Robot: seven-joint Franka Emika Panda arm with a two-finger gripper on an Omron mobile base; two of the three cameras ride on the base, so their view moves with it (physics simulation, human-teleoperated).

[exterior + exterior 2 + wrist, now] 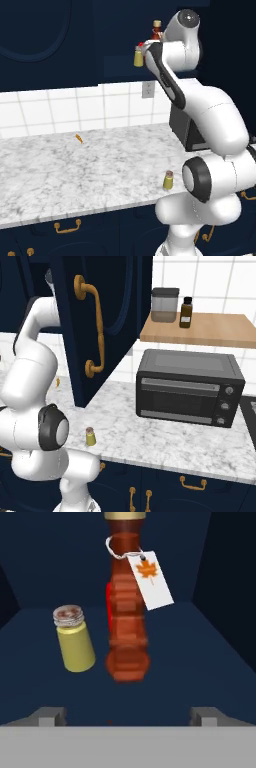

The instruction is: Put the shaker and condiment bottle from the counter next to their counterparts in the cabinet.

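Tool (128, 714) open, condiment bottle (128, 627) upright on cabinet shelf (200, 662), beside shaker (75, 639)

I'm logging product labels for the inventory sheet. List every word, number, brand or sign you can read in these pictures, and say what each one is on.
No readable words or numbers anywhere.
condiment bottle: its white tag carries an orange maple-leaf emblem, no lettering.
dark jar on the wooden shelf: pale label, too small to read.
toaster oven: knobs with no legible marks.
shaker in the cabinet and shaker on the counter: no label visible.
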